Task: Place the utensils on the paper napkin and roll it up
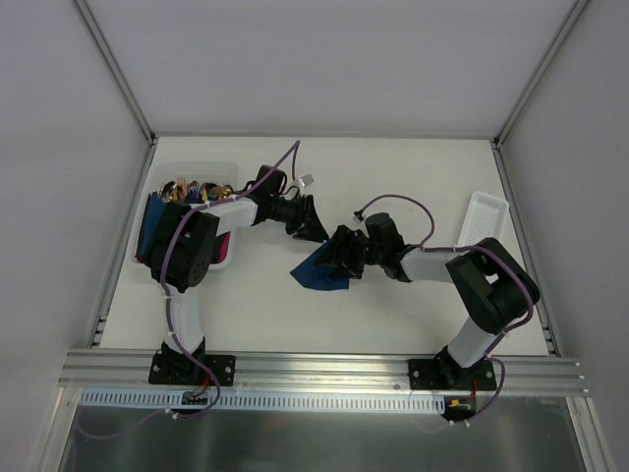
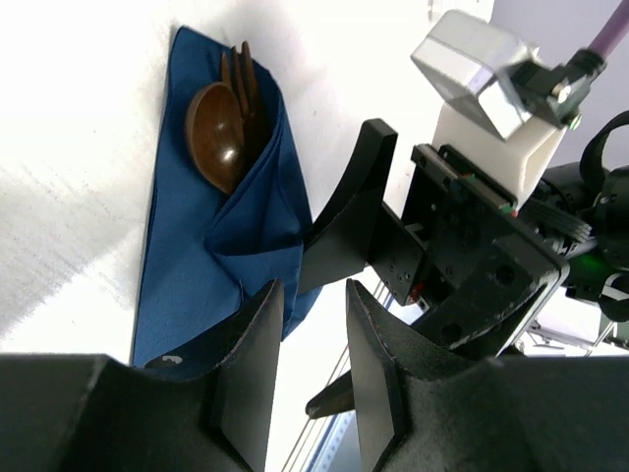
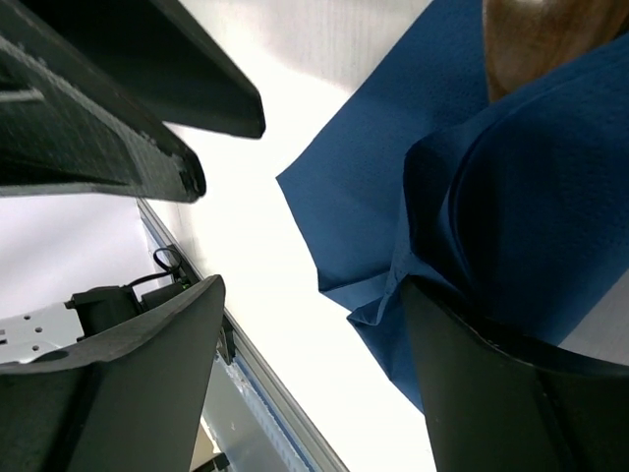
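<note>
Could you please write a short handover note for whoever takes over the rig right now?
Left hand: open and empty, at one end of the blue napkin.
Right hand: open wide at the napkin's folded edge, gripping nothing.
Things: the spoon and fork lie on the napkin between the two hands, with a flap folded over their handles.
Done: cutlery placed, first fold made.
Left: roll the napkin up fully; for now it is loose and only partly wrapped.
</note>
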